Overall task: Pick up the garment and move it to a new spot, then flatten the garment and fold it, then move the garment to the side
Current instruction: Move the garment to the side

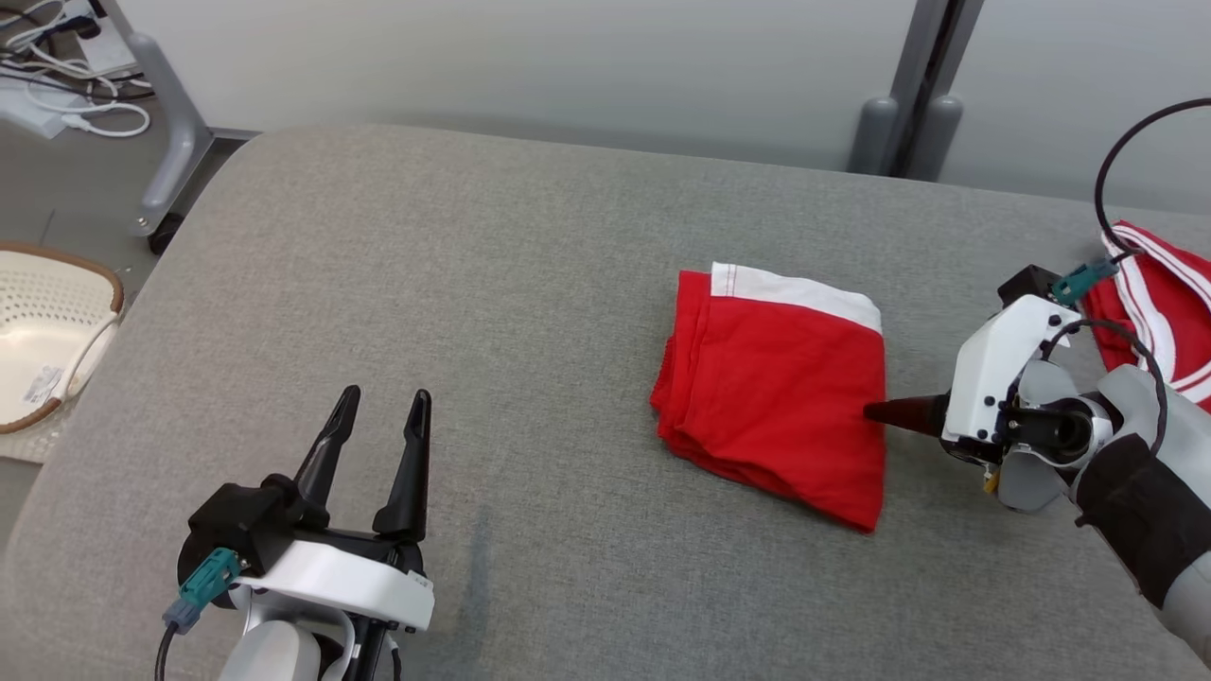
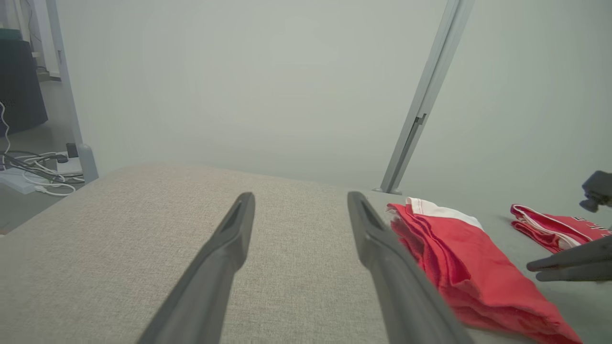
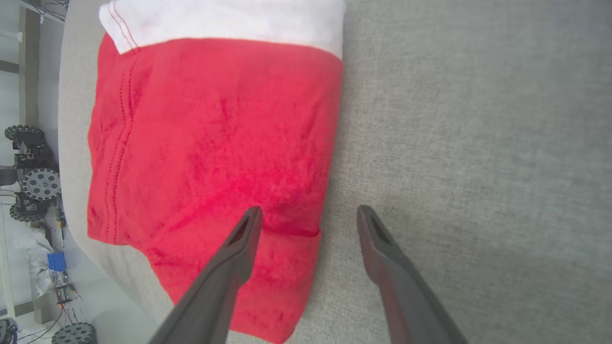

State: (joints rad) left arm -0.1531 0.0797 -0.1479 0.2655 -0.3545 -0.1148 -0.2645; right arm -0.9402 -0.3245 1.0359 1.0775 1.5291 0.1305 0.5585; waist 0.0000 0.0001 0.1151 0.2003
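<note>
Right wrist view: the right gripper (image 3: pixel 306 210) has its fingers (image 3: pixel 239 248) spread wide and holds nothing, one tip over the edge of the garment (image 3: pixel 215 134), the other over bare grey surface (image 3: pixel 478 143). The garment lies folded near the middle of the surface, red with a white band along one end. The left gripper (image 1: pixel 386 397), equally spread and empty, is well apart on the robot's left. A striped red cloth (image 1: pixel 1159 312) lies at the right edge.

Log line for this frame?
folded red garment: lying on grey table, not held | right claw: open, tips at its right edge | left claw: open, apart | red white-striped garment: far right
</note>
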